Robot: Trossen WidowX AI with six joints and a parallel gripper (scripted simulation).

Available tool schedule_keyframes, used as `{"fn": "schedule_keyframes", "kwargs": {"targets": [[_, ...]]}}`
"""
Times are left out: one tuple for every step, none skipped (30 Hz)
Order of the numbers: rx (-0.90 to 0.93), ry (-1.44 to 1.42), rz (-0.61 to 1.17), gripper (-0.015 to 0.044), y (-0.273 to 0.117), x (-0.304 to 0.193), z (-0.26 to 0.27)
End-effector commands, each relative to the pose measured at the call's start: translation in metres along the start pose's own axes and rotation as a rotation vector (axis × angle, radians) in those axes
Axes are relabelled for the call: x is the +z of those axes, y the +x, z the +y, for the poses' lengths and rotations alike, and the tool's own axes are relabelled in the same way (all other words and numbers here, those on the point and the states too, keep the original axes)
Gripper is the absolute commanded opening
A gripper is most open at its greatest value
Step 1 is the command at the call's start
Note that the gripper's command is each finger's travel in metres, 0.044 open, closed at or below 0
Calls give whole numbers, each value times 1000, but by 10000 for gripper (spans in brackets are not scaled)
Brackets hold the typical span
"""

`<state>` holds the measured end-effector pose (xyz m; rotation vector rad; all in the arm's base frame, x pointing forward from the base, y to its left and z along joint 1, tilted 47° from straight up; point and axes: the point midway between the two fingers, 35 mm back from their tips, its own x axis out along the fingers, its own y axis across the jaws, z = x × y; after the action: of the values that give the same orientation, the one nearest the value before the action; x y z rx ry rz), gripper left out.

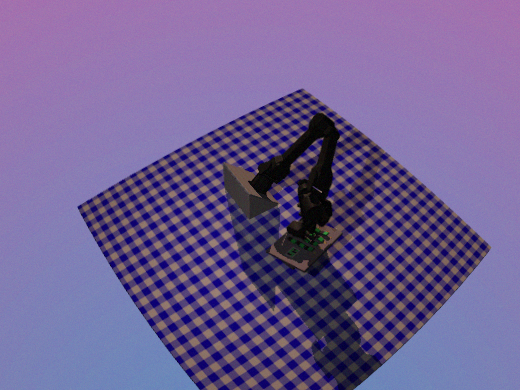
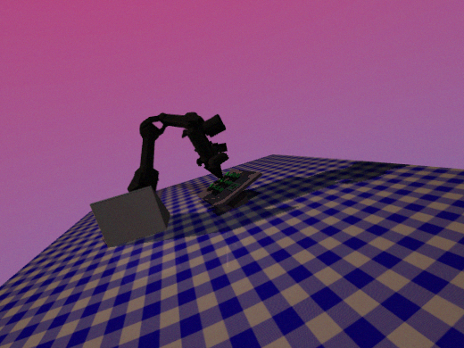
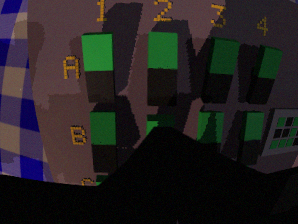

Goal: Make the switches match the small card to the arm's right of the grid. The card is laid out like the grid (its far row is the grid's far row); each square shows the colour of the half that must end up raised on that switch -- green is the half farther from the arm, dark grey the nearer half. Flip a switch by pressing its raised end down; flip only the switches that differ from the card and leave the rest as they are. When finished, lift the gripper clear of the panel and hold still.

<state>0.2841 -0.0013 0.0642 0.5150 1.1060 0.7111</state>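
Note:
The panel (image 1: 298, 262) (image 3: 44, 85) carries rows of switches with green far halves and dark near halves. In the wrist view, A1 (image 3: 98, 52), A2 (image 3: 163, 51), A3 (image 3: 223, 57) and A4 (image 3: 269, 62) show fully. Behind my gripper are most of B2 (image 3: 152, 125) and the nearer part of B3. My gripper (image 2: 221, 178) (image 3: 161, 135) is shut and empty, its tip over B2, covering its nearer half; contact cannot be told. Most of row C and anything nearer is hidden. The card (image 3: 285, 132) shows green and dark squares, cut off at the right. Switch tilts are hard to tell.
A grey wedge-shaped block (image 1: 247, 197) (image 2: 131, 219) stands by the arm's base. The panel is tilted above a blue checked cloth (image 1: 165, 260) (image 2: 277, 268) (image 3: 12, 117). Shadows of the arm fall across the panel and cloth.

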Motion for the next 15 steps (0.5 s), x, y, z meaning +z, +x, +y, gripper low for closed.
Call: {"fn": "schedule_keyframes", "kwargs": {"targets": [[3, 5, -2, 0, 1, 0, 0], [3, 5, -2, 0, 1, 0, 0], [3, 5, -2, 0, 1, 0, 0], [3, 5, -2, 0, 1, 0, 0], [3, 5, -2, 0, 1, 0, 0], [3, 5, -2, 0, 1, 0, 0], [3, 5, -2, 0, 1, 0, 0], [3, 5, -2, 0, 2, 0, 0], [3, 5, -2, 0, 2, 0, 0], [3, 5, -2, 0, 2, 0, 0], [3, 5, -2, 0, 2, 0, 0], [3, 5, -2, 0, 2, 0, 0], [3, 5, -2, 0, 2, 0, 0], [3, 5, -2, 0, 2, 0, 0], [3, 5, -2, 0, 2, 0, 0]]}}
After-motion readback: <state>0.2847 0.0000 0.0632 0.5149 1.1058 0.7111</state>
